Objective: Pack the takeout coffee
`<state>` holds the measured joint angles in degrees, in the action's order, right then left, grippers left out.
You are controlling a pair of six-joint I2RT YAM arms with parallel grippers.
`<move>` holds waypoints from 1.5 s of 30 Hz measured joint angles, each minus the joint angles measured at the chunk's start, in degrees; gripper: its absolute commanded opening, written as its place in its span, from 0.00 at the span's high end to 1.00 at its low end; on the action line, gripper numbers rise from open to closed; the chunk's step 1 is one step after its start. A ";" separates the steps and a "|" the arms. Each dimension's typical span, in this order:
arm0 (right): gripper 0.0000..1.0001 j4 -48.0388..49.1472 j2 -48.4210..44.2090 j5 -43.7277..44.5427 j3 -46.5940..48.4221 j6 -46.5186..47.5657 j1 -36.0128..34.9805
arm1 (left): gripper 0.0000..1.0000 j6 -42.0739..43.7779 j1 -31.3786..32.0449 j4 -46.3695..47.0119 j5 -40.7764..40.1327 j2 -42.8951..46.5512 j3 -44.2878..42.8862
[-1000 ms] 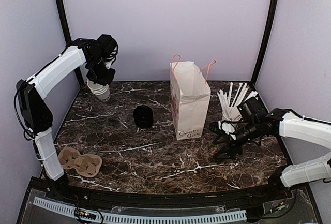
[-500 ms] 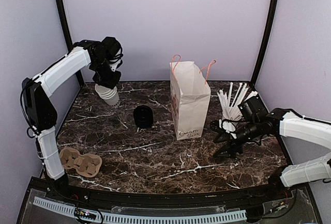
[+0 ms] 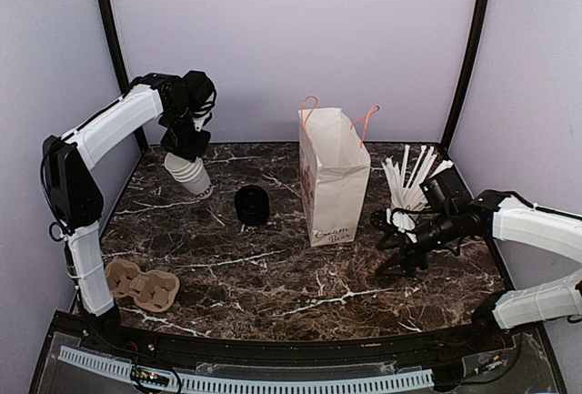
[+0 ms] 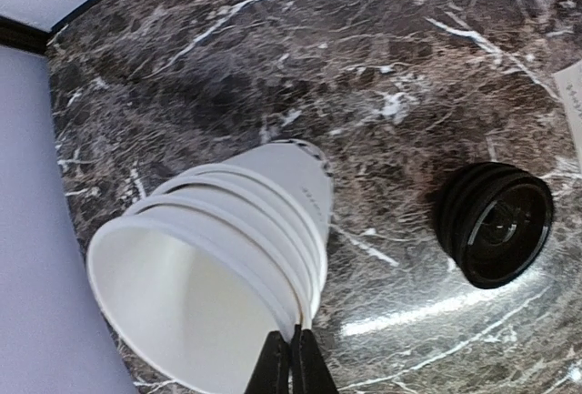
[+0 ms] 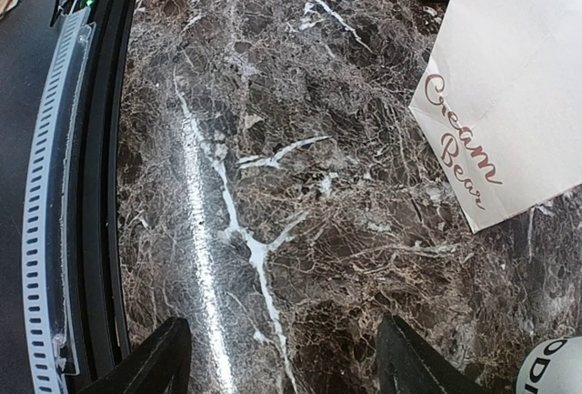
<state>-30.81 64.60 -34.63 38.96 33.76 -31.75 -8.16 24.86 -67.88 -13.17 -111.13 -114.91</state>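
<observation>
Two grippers sit at opposite sides of the dark marble table (image 3: 273, 271). Toward the upper left of the top view, the left gripper (image 4: 291, 364) has its jaws pinched together on the rim of a stack of nested white cups (image 4: 241, 230). The stack hangs tilted, mouth up toward the wrist and base down toward the tabletop; whether the base touches the marble cannot be told. Right of that stack, and apart from it, sits a pile of black lids (image 3: 252, 205). At the centre of the frame a white paper bag (image 3: 334, 180) stands upright with its mouth open and red "Cream Bear" lettering low on its side. At the right of the frame the right gripper (image 5: 284, 335) is low over the table, its jaws spread wide with only bare marble between them, so it holds nothing. What appears to be a white cup of straws shows only as a rounded white edge with dark letters in the bottom right corner of the right wrist view, just outside one finger. Its straws are not seen there, and in the top view it is largely hidden by the gripper. A cardboard cup carrier (image 3: 139, 285) lies at the lower left.
</observation>
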 measured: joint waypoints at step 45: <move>0.27 0.42 -4.74 0.22 -0.52 0.02 3.43 | 1.00 -7.48 -1.11 -3.69 -5.01 4.81 4.02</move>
<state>-30.39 59.86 -34.41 38.44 33.78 -28.32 -15.64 23.75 -71.57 -18.17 -106.32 -110.89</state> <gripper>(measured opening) 0.727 0.008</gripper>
